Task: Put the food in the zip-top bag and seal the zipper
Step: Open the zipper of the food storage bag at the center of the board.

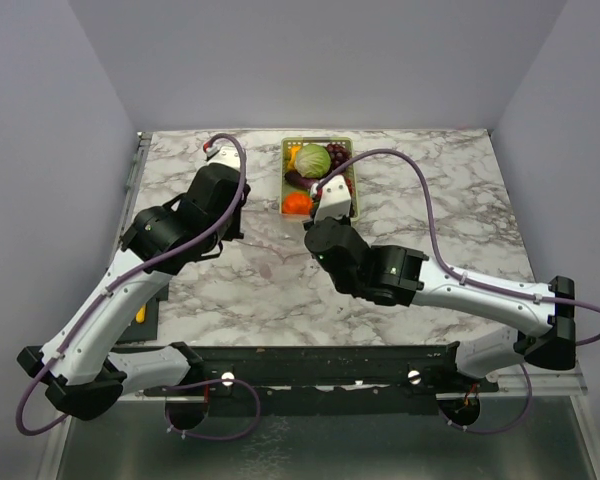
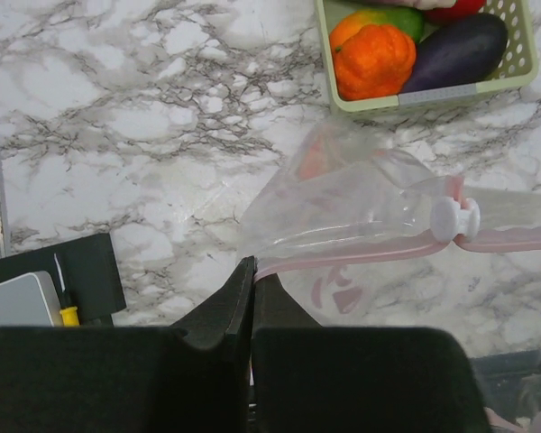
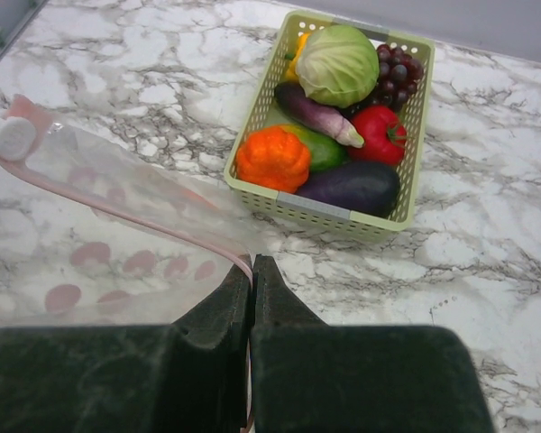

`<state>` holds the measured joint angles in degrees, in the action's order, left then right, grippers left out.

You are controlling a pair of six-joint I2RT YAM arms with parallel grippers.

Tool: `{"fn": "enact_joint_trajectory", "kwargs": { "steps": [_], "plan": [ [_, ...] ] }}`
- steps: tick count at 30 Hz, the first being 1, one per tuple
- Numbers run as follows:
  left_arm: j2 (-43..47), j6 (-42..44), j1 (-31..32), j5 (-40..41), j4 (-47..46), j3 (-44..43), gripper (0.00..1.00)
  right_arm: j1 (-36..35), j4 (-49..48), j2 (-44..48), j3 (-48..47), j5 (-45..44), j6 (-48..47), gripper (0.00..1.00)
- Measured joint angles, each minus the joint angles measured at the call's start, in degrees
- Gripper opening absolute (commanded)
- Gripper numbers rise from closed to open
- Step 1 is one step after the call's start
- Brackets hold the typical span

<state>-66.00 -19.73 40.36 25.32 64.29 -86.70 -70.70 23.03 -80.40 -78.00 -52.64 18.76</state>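
The clear zip-top bag (image 2: 343,203) hangs above the marble with its pinkish zipper (image 2: 361,255) stretched between my grippers; a white slider (image 2: 455,217) sits on the strip. My left gripper (image 2: 252,271) is shut on one end of the zipper. My right gripper (image 3: 252,262) is shut on the other end, with the bag (image 3: 117,225) to its left. The food is all in the yellow-green basket (image 3: 317,208): cabbage (image 3: 336,63), grapes (image 3: 397,68), a red pepper (image 3: 381,135), an orange pumpkin (image 3: 273,158) and an eggplant (image 3: 347,185). In the top view the grippers (image 1: 238,232) (image 1: 313,228) sit just in front of the basket (image 1: 318,175).
A black block with a grey box and a yellow piece (image 2: 50,289) sits at the table's left edge. Grey walls close in the table at the back and sides.
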Motion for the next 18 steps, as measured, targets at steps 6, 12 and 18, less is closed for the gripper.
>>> {"fn": "enact_joint_trajectory", "kwargs": {
  "steps": [6,12,18],
  "plan": [
    [-0.26,0.24,0.55,1.68,1.18,-3.87,0.0,-0.55,0.52,0.42,2.12,0.28,2.95,0.01],
    [-1.42,1.07,0.66,3.28,2.03,-4.83,0.0,-0.61,-0.07,0.48,2.97,1.62,4.79,0.01],
    [-2.86,1.97,0.63,5.22,2.27,-5.92,0.0,-0.48,-2.67,0.35,4.55,2.93,5.14,0.01]
  ]
}}
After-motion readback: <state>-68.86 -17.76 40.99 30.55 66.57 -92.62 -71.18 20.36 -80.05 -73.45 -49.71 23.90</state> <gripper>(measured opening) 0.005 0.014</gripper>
